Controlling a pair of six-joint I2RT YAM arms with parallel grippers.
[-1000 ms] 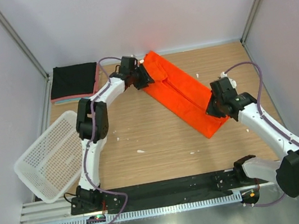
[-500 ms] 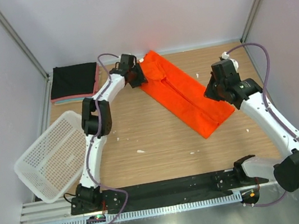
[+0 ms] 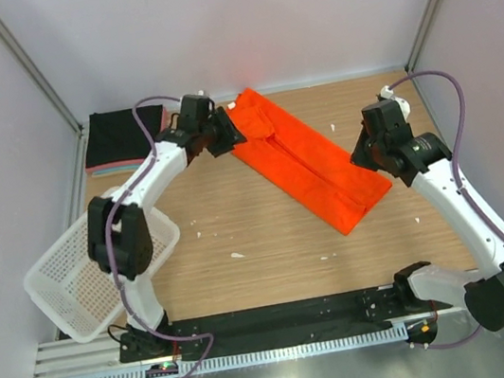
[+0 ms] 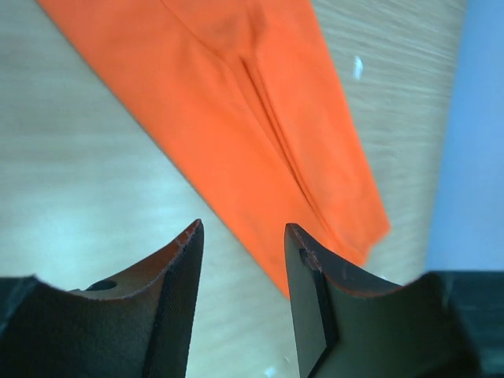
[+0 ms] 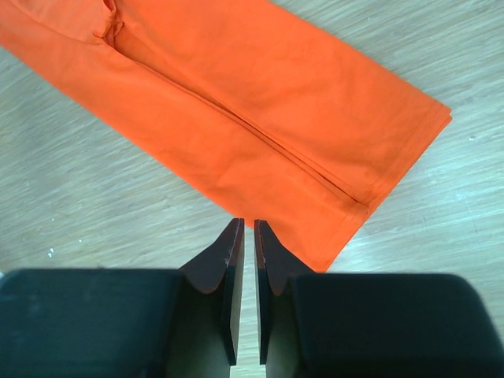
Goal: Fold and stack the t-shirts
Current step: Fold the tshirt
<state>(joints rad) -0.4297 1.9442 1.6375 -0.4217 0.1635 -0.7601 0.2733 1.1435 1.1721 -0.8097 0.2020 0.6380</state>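
Orange-red, the long-folded t-shirt [image 3: 309, 166] lies diagonally across the wooden table [image 3: 241, 239], bearing no print or label I can read. The left gripper [image 4: 240, 244] hangs over its far end, jaws parted and empty. The right gripper [image 5: 246, 236] hovers beside its near end, nearly closed, gripping nothing. Folded shirts [image 3: 124, 137], black on top, sit far-left.

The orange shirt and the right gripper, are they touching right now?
Apart. The right wrist view shows the right gripper above bare table, beside the near edge of the orange shirt, with nothing between its nearly closed fingers.
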